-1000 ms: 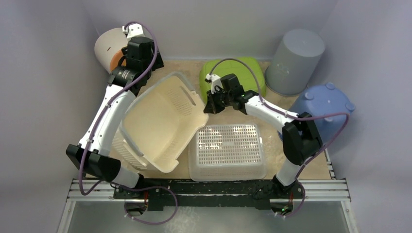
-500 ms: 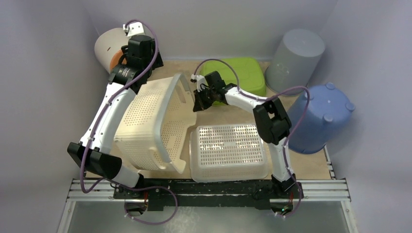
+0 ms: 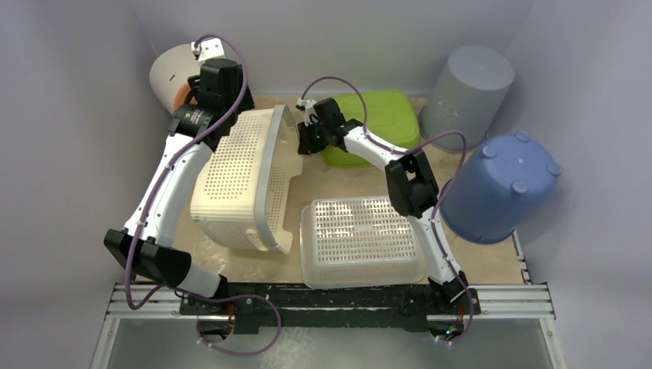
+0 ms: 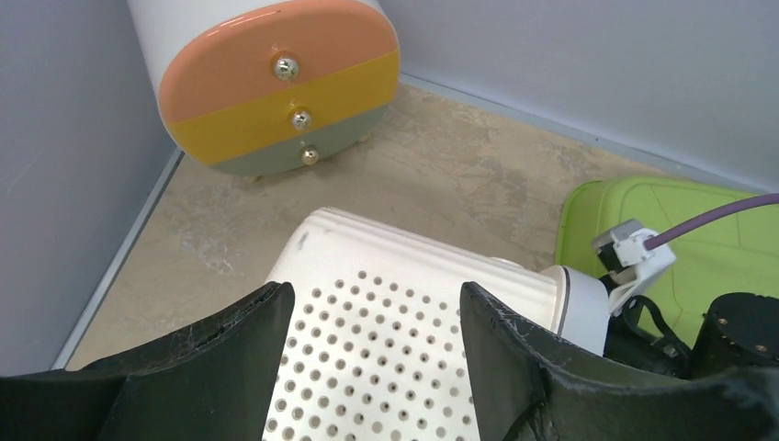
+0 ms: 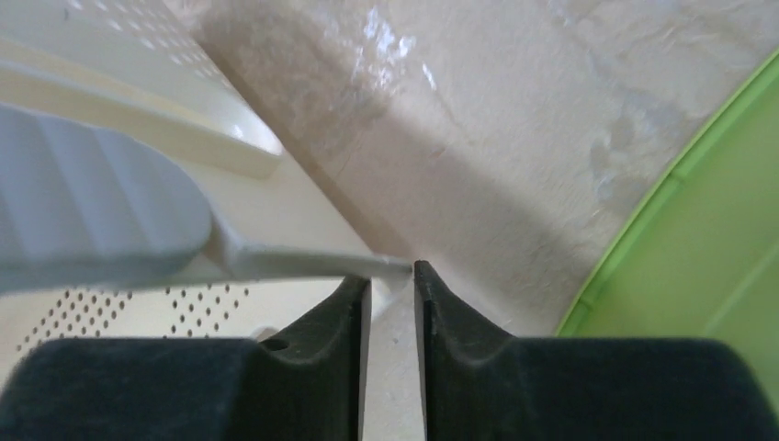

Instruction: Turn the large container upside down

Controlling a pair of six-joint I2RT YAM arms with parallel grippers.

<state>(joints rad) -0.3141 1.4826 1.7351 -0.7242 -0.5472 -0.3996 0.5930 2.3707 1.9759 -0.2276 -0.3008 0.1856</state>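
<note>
The large container is a cream perforated basket [image 3: 238, 181]. It stands tipped on its side at the left of the table, its opening facing right. My right gripper [image 3: 302, 142] is opening at the basket's rim [image 5: 303, 265] at the far top corner; the thin rim edge sits between its fingertips [image 5: 392, 276]. My left gripper [image 4: 377, 294] is open and hovers just above the basket's perforated wall [image 4: 404, 340], with one finger to each side and not gripping it.
A clear perforated container [image 3: 361, 238] lies upside down at the front centre. A green tub [image 3: 377, 115], a grey bin [image 3: 469, 96] and a blue bucket [image 3: 500, 184] stand at the back right. A small drawer cabinet [image 4: 276, 83] lies in the back left corner.
The basket has swung from lying open-side-up to standing on its side. My right gripper moved left and farther back with the rim. My left arm barely moved.
</note>
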